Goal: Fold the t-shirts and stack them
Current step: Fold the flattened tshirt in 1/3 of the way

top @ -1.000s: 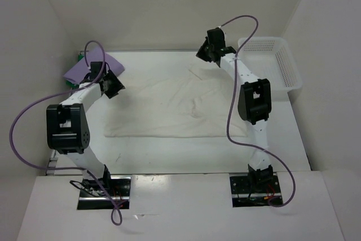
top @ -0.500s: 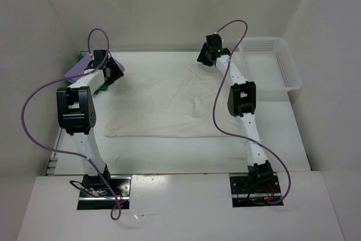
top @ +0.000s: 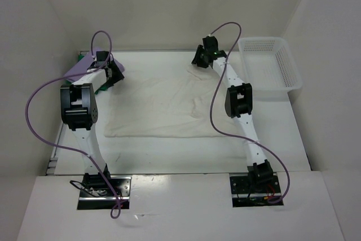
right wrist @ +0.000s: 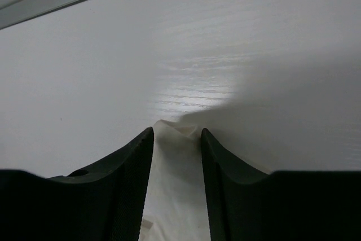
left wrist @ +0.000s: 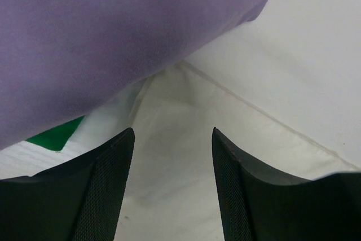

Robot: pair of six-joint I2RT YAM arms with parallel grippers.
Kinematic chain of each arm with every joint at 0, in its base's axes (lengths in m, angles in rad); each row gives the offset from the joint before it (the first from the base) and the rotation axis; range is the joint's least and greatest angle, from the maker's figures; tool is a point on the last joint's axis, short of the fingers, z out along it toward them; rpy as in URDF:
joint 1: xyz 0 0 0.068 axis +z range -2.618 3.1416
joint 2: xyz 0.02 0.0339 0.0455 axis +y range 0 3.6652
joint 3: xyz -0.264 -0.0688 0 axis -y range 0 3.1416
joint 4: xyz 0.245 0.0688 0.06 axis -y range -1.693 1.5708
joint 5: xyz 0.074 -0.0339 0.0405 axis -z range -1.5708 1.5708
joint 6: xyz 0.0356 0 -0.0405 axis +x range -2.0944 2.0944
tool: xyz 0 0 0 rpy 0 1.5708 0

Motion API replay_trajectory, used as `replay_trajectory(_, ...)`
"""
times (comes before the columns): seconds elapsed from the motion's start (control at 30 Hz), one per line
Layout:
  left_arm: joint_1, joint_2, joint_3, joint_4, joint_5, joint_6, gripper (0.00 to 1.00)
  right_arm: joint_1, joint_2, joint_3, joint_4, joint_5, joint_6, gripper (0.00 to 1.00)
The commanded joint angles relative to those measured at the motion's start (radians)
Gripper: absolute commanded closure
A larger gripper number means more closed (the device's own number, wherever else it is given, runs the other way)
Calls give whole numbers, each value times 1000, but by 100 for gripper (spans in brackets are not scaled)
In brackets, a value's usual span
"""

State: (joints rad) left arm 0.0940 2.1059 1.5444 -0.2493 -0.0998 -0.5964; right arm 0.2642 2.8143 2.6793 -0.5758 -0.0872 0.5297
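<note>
From where I stand, the job looks barely half under way. The cream-white t-shirt (top: 169,103) lies spread in a broad, rumpled rectangle across the middle of the table (top: 169,150), and I would say it has not been folded down to stacking size. In the upper left of the overhead view the lavender t-shirt (top: 76,71) sits on top of the green t-shirt (left wrist: 53,139), of which only a sliver shows; whether those two are properly folded I cannot tell. The white lattice basket (top: 290,77) at the upper right appears to hold nothing.

The left gripper (top: 113,74) hangs at the cream shirt's upper-left corner, jaws spread and holding nothing. Its own camera shows the shirt's hem running between the fingers, with the lavender cloth filling the top of the view.

The right gripper (top: 200,57) is at the shirt's upper-right corner, jaws apart. A pale tip of cloth lies in the gap between them, resting on the table rather than pinched.
</note>
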Motion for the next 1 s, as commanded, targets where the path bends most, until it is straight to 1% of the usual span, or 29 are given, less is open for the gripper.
replay_trajectory(0.0,1,17,45,13,-1,41,35,10,33,56,22,-36,4,57)
replay_trajectory(0.03,1,17,45,13,-1,41,35,10,33,56,22,-36,13,61)
replay_trajectory(0.07,1,17,45,13,-1,41,35,10,33,66,22,-36,13,74)
replay_trajectory(0.1,1,17,45,13,-1,41,35,10,33,67,22,-36,13,78)
replay_trajectory(0.27,1,6,45,13,-1,41,35,10,-16,120,22,21,49,92)
replay_trajectory(0.3,1,-3,45,13,-1,41,35,10,-25,120,22,32,49,97)
replay_trajectory(0.33,1,-3,45,13,-1,41,35,-2,-36,129,22,43,64,100)
replay_trajectory(0.5,1,-3,36,22,-1,41,35,-51,-85,139,11,10,95,100)
replay_trajectory(0.53,1,-3,36,22,-1,41,35,-62,-99,152,-24,27,95,100)
replay_trajectory(0.57,1,-3,36,22,-1,41,35,-62,-110,152,-38,56,83,100)
replay_trajectory(0.63,1,-3,36,31,-1,41,35,-71,-110,152,-47,66,82,100)
replay_trajectory(0.67,1,-3,36,31,-12,41,35,-80,-110,143,-79,79,82,98)
replay_trajectory(0.73,1,-12,36,31,-26,31,35,-91,-110,143,-119,167,110,93)
replay_trajectory(0.8,10,-12,36,31,-38,30,35,-121,-95,143,-182,201,137,88)
replay_trajectory(0.87,10,-23,25,44,-49,30,34,-152,-85,131,-191,184,148,79)
replay_trajectory(0.97,21,-23,25,44,-49,30,31,-161,-85,120,-164,141,139,64)
